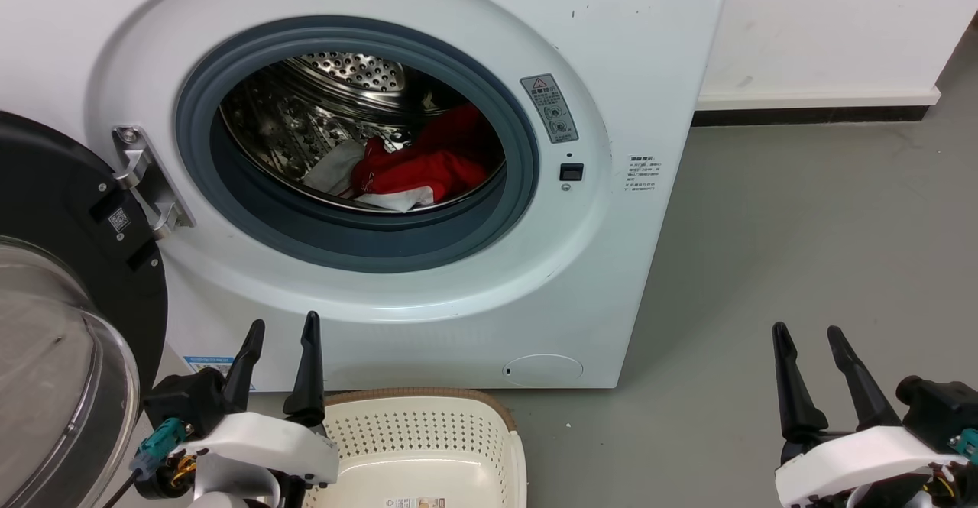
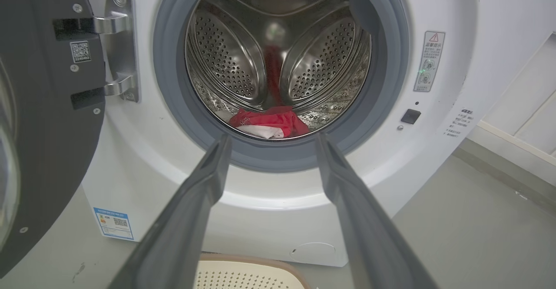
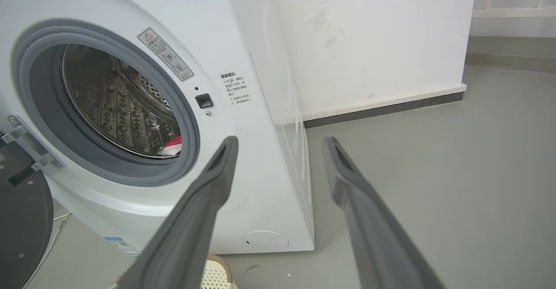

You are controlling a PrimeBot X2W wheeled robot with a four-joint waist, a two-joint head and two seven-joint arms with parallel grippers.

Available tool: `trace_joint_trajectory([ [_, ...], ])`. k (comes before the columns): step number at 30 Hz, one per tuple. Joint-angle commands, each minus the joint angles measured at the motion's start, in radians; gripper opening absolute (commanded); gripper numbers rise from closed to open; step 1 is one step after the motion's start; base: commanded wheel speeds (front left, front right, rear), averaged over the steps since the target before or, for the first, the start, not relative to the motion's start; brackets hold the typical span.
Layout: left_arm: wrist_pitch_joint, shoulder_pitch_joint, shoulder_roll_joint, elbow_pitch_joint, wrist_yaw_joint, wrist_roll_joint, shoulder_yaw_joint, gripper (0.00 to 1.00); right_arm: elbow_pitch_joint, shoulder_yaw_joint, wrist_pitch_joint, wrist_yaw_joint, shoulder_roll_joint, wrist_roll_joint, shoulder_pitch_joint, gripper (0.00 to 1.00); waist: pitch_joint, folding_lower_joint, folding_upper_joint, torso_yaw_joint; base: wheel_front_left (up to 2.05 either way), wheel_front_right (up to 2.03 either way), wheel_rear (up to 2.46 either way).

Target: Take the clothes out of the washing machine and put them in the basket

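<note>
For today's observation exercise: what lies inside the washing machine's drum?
Red clothes with white parts lie heaped low in the washing machine; anything under the heap is covered.

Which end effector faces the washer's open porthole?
The left end effector: it aims at the drum and clothes. The right end effector points past the washing machine's side.

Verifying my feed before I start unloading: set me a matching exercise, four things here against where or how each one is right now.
1 clothes
2 door
3 basket
4 right gripper

A on the floor before the washing machine
B swung open at the left
C lying in the drum
D open, above bare floor

Pairs: 1-C, 2-B, 3-A, 4-D
</note>
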Motion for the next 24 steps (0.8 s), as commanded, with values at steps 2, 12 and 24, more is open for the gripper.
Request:
trace_joint_trajectory([
  [2, -0.012, -0.021, 0.006, -0.007, 0.007, 0.033, -0.004, 1.00, -0.017, 0.002, -0.007, 0.000, -0.004, -0.039, 0.008, 1.00, 0.000, 0.0000, -0.0001, 0.001, 0.00, 0.00, 0.00],
  [12, -0.034, -0.023, 0.012, -0.008, 0.019, 0.118, -0.014, 1.00, -0.028, 0.007, -0.019, 0.000, -0.004, -0.126, 0.011, 1.00, 0.000, 0.0000, -0.0001, 0.001, 0.00, 0.00, 0.00],
  [24, -0.060, -0.023, 0.010, 0.005, 0.027, 0.205, -0.020, 1.00, -0.032, 0.009, -0.034, 0.000, -0.004, -0.217, 0.017, 1.00, -0.005, 0.0000, -0.0001, 0.003, 0.00, 0.00, 0.00],
])
